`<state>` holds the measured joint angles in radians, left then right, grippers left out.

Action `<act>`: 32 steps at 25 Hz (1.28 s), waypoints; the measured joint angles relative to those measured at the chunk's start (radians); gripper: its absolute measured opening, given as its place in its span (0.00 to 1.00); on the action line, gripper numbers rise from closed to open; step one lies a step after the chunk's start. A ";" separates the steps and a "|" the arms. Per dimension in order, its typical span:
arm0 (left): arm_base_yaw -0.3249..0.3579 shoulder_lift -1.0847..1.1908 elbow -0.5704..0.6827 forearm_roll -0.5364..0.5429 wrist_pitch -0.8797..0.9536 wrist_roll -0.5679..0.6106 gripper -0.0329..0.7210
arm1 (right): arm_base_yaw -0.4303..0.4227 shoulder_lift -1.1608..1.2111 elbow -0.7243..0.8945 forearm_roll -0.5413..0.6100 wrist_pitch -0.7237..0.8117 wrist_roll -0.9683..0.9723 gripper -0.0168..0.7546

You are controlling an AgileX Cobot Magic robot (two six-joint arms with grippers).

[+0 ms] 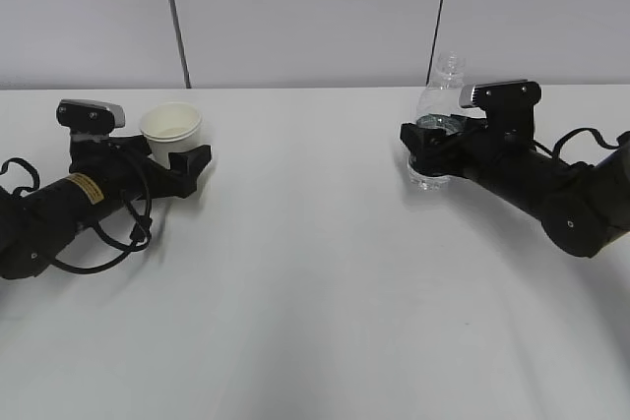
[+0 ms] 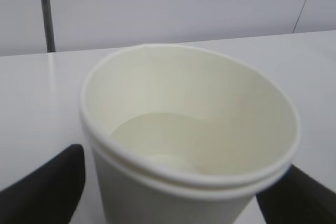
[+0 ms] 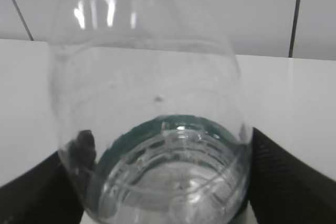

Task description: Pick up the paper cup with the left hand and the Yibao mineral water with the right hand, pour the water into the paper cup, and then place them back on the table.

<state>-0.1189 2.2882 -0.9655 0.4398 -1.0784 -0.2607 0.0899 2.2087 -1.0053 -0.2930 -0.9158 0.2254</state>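
on the left of the large plain white surface [image 1: 315, 272], the black left arm with its yellow sticker lies low, and its claw [image 1: 180, 158] is closing around the small tapered cream-white paper cup [image 1: 171, 132]. the cup stands upright with its open mouth up, and its base is hidden behind the claw in the exterior view. the left wrist view looks down into the cup [image 2: 189, 135]: a black finger [image 2: 44, 187] sits beside its left wall and another beside its right wall, and a shallow pool of clear water [image 2: 157, 137] lies in the bottom.

on the right, well apart from the cup, the black right arm with the silver-grey camera block reaches in from the right edge. its claw [image 1: 425, 148] is closing around the middle of the small clear plastic bottle [image 1: 440, 95], which stands upright with its open neck above the claw and its base showing just below it, on or very near the surface. in the right wrist view the bottle [image 3: 147, 108] fills the frame between two black fingers [image 3: 286, 177], its dark green label seen through the clear wall, with a little water [image 3: 173, 187] low inside.
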 joint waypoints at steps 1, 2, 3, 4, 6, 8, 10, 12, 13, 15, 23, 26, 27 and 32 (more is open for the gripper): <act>0.000 0.000 0.000 0.001 -0.001 0.000 0.83 | 0.000 0.000 0.000 -0.003 0.000 0.000 0.83; 0.000 0.000 0.000 0.001 -0.002 0.000 0.83 | 0.000 0.000 0.000 -0.003 0.000 0.000 0.82; 0.000 0.000 0.000 0.002 -0.002 0.000 0.83 | 0.000 0.000 0.000 -0.004 -0.002 0.000 0.81; 0.000 0.000 0.000 0.003 -0.003 0.000 0.83 | 0.000 0.000 0.000 -0.004 -0.004 0.000 0.79; 0.000 0.000 0.000 0.004 -0.006 0.000 0.83 | 0.000 0.000 0.000 -0.009 -0.011 0.000 0.77; 0.000 0.000 0.000 0.004 -0.008 0.000 0.83 | 0.000 0.000 0.000 -0.018 -0.017 0.000 0.75; 0.000 0.000 0.000 0.004 -0.008 0.000 0.83 | 0.000 0.000 0.000 -0.020 -0.025 0.005 0.74; 0.000 0.000 0.000 0.004 -0.008 0.000 0.83 | 0.000 0.000 0.000 -0.022 -0.032 0.024 0.74; 0.000 0.000 0.000 0.004 -0.008 0.000 0.83 | 0.000 0.000 0.000 -0.024 -0.034 0.034 0.74; 0.000 0.000 0.000 0.004 -0.008 0.000 0.83 | 0.000 0.000 0.000 -0.031 -0.036 0.038 0.77; 0.000 0.000 -0.001 0.004 -0.010 0.000 0.83 | 0.000 0.000 0.000 -0.059 -0.017 0.053 0.87; 0.000 0.000 -0.001 0.004 -0.011 0.000 0.83 | 0.000 -0.017 0.000 -0.067 0.004 0.057 0.87; 0.000 0.000 -0.001 0.004 -0.011 0.000 0.83 | 0.000 -0.027 0.000 -0.069 0.017 0.061 0.87; 0.000 0.000 -0.001 0.005 -0.011 0.000 0.83 | 0.000 -0.083 0.000 -0.073 0.047 0.061 0.87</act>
<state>-0.1189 2.2882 -0.9661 0.4449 -1.0894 -0.2607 0.0899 2.1261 -1.0053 -0.3658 -0.8684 0.2866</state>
